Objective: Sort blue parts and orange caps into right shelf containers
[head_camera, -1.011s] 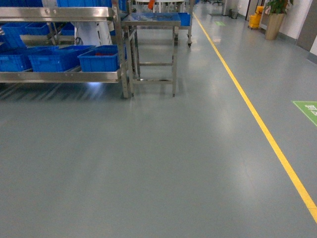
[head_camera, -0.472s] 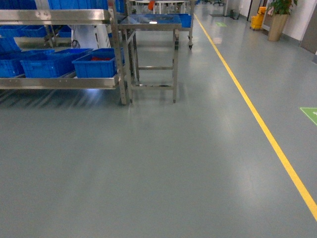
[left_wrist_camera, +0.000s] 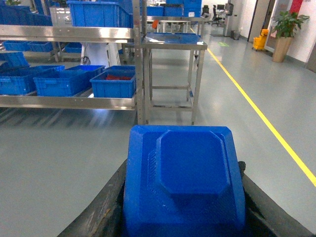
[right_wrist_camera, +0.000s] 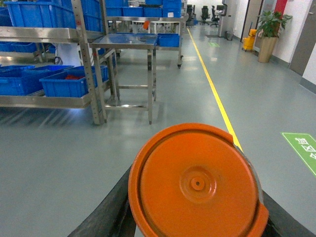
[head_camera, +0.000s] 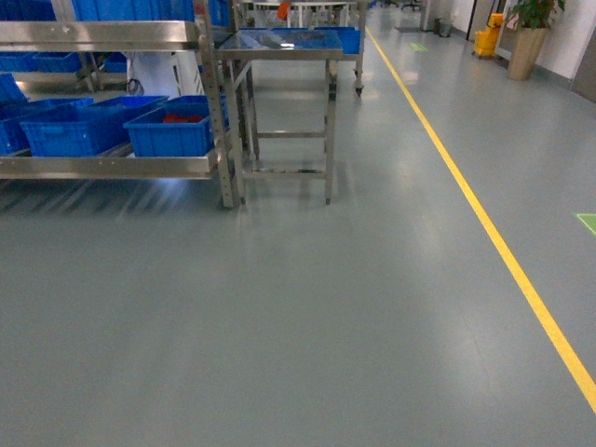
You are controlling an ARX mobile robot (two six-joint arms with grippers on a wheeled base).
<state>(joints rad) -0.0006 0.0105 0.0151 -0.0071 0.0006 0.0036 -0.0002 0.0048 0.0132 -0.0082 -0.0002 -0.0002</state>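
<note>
While neither arm appears in the head view, that camera looks over a grey floor point(head_camera: 279, 317) with a steel shelf rack point(head_camera: 102, 37) at about 10 o'clock. On the rack's lower shelf sit bright-blue containers point(head_camera: 172, 130) side by side; the one nearest the rack's corner post holds something red. Just beside the rack, at 12 o'clock, stands a small steel table point(head_camera: 279, 42) on four legs with a blue-tinted top. A yellow floor line point(head_camera: 484, 223) runs from 12 o'clock down to 4 o'clock. A potted plant point(head_camera: 526, 33) and a yellow mop bucket point(head_camera: 484, 37) stand at 1 o'clock, near the far wall.

Seen from the left wrist camera, a blue part point(left_wrist_camera: 185, 180) fills the lower middle of the frame, a moulded plastic piece with cut corners and a raised panel. It rests in the left gripper point(left_wrist_camera: 183, 217), whose dark sides show at 7 and 5 o'clock; the jaws are closed around the part.

Seen from the right wrist camera, an orange cap point(right_wrist_camera: 196, 183) with a small central boss fills the lower middle. It sits in the right gripper point(right_wrist_camera: 197, 219), jaws holding it at either side. Both carried items are well apart from the containers on the rack.
</note>
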